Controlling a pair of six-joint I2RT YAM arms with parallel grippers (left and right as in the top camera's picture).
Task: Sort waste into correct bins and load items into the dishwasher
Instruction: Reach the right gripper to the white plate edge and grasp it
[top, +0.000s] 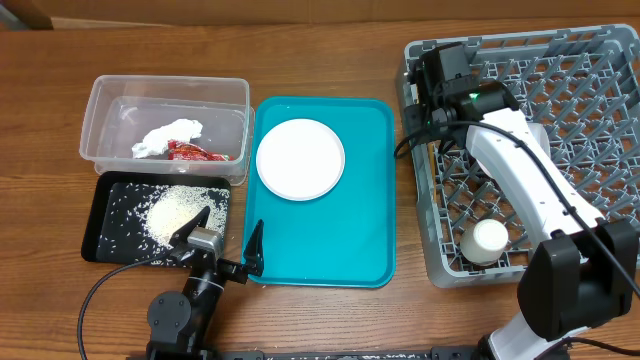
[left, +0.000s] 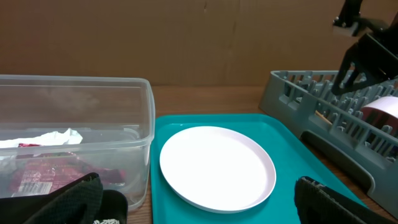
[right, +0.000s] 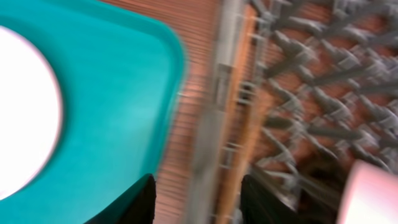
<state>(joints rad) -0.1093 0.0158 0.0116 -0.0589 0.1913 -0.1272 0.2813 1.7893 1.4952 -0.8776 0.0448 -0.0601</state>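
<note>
Wooden tabletop (top: 50, 300) seen from above, with 2 robot arms at its near edge. At upper left sits a clear plastic tub (top: 165, 80) holding a crumpled white tissue (top: 170, 135) and a red snack wrapper (top: 195, 152). Just in front of it, a black tray (top: 92, 250) holds a heap of white rice (top: 175, 210), with loose grains scattered around the heap. A teal tray (top: 330, 240) lies in the middle and carries 1 round white plate (top: 300, 158) towards its far end. At right stands a grey dish rack (top: 600, 60), with a small white cup (top: 489, 240) inside near its front-left corner. The left gripper (top: 232, 222) is held level well above the gap between the black tray and the teal tray, fingers spread wide and empty. The right gripper (right: 199, 180) is over the rack's left wall, fingers apart with nothing between them. Its close view is blurred.
</note>
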